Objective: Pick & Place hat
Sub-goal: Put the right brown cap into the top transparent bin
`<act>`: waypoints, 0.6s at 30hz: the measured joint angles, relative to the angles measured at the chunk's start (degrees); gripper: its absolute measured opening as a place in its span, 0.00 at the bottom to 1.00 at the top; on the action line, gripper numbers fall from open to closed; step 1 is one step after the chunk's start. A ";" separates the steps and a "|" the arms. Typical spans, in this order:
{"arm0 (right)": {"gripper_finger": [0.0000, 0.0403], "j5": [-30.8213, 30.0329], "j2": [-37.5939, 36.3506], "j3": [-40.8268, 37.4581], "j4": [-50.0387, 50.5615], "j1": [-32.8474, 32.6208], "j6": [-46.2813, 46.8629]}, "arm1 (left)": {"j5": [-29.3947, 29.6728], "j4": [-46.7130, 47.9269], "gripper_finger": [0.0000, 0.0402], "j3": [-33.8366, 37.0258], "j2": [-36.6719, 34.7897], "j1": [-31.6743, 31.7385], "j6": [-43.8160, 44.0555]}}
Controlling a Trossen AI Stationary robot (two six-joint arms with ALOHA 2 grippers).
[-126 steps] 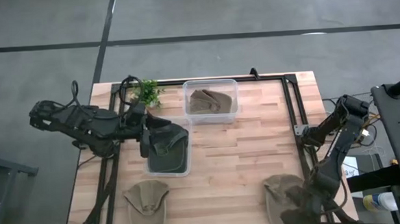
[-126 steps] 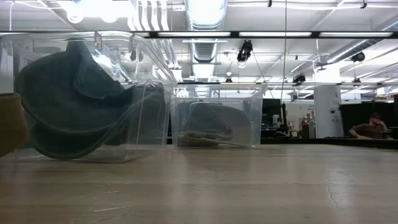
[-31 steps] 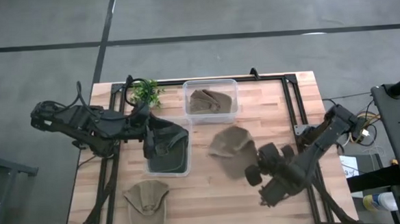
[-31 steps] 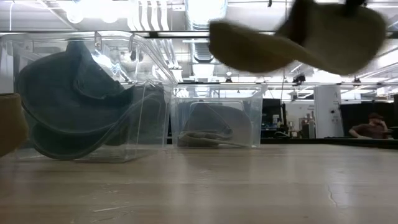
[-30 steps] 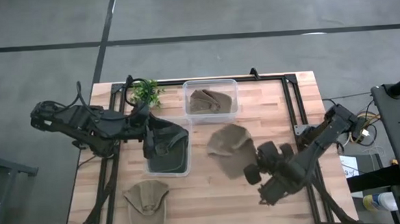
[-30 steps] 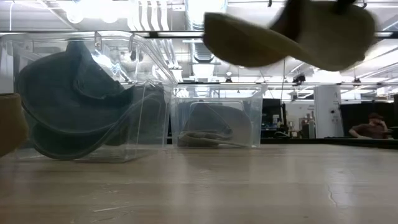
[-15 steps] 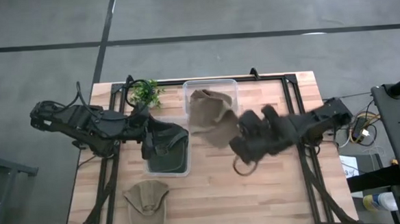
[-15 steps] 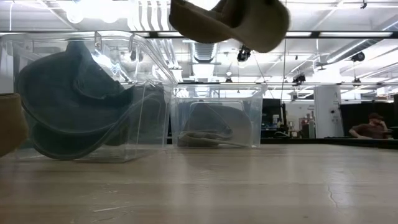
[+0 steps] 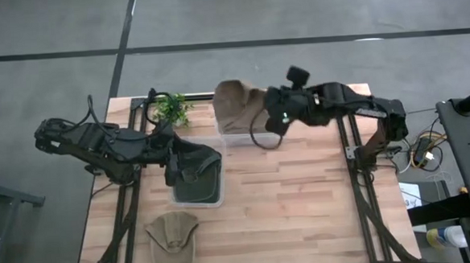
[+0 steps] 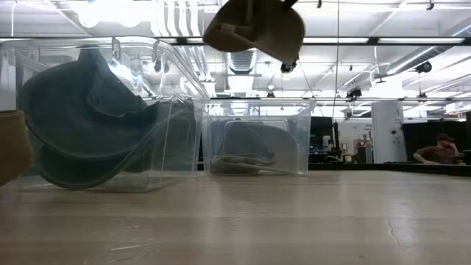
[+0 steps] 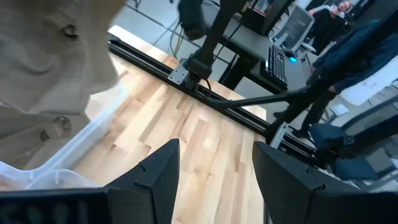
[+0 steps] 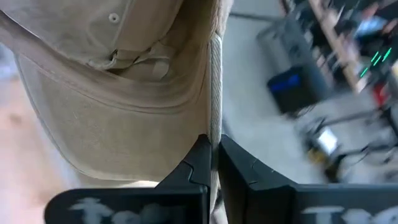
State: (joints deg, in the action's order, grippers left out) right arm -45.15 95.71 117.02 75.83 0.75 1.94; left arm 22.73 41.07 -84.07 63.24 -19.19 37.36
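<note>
A tan hat hangs in the air over the far clear bin, with my right gripper shut on it. The low view shows the hat high above that bin, where another tan hat lies. My left gripper stands open at the left rim of a near clear bin that contains a dark hat. In the left wrist view its fingers have nothing between them. A third tan hat lies on the table near the front edge. My right gripper pinches the hat's stitched edge between its two shut fingers. The fingers reach in roughly level from the table's right side. The hat hangs clear of the table and of the bin below it, its hollow side toward the wrist camera.
A small green plant stands at the far left, next to the left arm. Black rails run along the table's left and right sides. Bare wood spreads over the middle and near right. A person sits far behind the table.
My right gripper has shut on the tan hat and swung from the table's near right toward the far edge and to the left, rising. The hat has travelled with it, lifted clear, turning about, and now hangs over the far bin.
</note>
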 joint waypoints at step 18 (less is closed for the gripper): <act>0.02 6.73 0.14 -11.75 -15.42 12.02 -25.71 | 6.45 0.05 0.48 0.00 -0.74 0.00 2.35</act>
State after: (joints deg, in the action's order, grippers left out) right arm -38.41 95.85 105.27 60.41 12.77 -23.76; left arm 29.17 41.12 -84.07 62.50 -19.19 39.71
